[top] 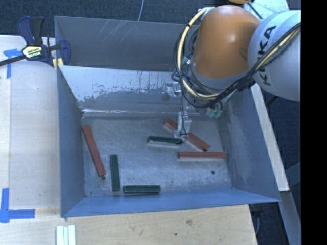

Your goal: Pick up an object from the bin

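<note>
Grey metal bin point(69, 137), the gripper point(183, 131) low inside it; whether clenched or released, I cannot tell. At its tip meet a dark green stick point(163, 141) and a reddish-brown stick point(199, 143) — another brown stick point(202, 155) lies just beyond.

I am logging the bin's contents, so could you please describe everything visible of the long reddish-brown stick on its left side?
The long reddish-brown stick is a slim, straight bar, perhaps plastic or wood. It lies flat on the floor of the grey metal bin by the left wall, slanted, its far end leaning left. Its near end sits close beside a short dark green bar, with a narrow gap between them. Nothing rests on it.
</note>
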You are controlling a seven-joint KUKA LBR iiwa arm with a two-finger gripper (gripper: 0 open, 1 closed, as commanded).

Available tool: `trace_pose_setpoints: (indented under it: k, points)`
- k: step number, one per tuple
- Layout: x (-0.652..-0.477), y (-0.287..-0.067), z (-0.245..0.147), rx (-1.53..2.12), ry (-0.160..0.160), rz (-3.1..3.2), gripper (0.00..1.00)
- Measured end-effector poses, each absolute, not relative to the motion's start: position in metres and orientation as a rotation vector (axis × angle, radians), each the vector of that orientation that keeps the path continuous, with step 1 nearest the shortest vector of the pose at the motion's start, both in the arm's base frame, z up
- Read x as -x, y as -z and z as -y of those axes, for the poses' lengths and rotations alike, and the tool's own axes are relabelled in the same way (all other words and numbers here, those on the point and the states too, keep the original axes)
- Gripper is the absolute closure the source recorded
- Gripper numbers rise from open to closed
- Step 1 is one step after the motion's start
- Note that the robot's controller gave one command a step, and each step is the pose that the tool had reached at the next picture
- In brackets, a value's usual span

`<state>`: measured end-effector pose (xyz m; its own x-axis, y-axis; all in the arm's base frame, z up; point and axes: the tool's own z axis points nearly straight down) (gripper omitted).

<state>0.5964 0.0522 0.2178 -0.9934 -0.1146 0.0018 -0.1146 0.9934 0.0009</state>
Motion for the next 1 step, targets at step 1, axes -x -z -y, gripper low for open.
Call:
trace_pose_setpoints:
  k: [1]
  points:
    - [-0.5895,-0.0756,-0.0315,-0.522,0.001,3.110,1.00]
